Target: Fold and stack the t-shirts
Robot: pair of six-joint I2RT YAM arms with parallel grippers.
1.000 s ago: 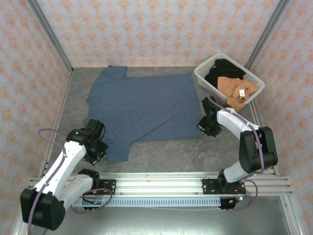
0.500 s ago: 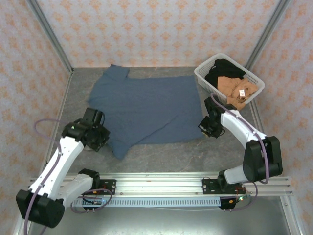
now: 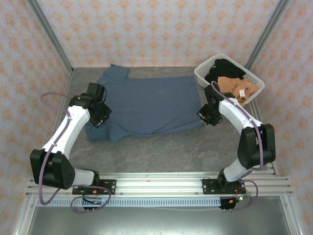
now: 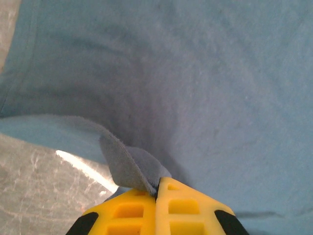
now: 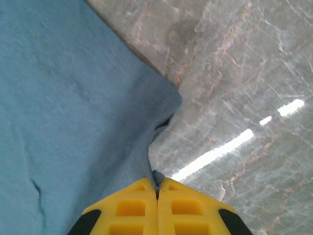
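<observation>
**Pinching blue cloth with both sets of jaws**

Clamps the closed jaws of the left gripper [image 3: 101, 119] on a small raised flap of the slate-blue t-shirt [image 3: 151, 105], over the garment's left part. From the left wrist, shows as yellow fingers [image 4: 132, 210] pressed together with a tongue of blue cloth standing up between them. Grips likewise with the right gripper [image 3: 207, 120], jaws shut on the shirt's near right corner, close to the white lattice basket [image 3: 204, 80]. From the right wrist, shows as that corner drawn into a peak between yellow fingertips [image 5: 134, 196], just above the grey marbled table [image 5: 234, 73].

Lies mostly flat otherwise, spread over the far half of the table between the two grippers, one sleeve reaching toward the back wall. Bunches into loose folds along the near left edge, below the left gripper.

Keeps a tan-brown t-shirt [image 3: 229, 86] with a white tag [image 3: 242, 92] and a black t-shirt [image 3: 226, 66] piled inside the basket, at the far right corner.
</observation>
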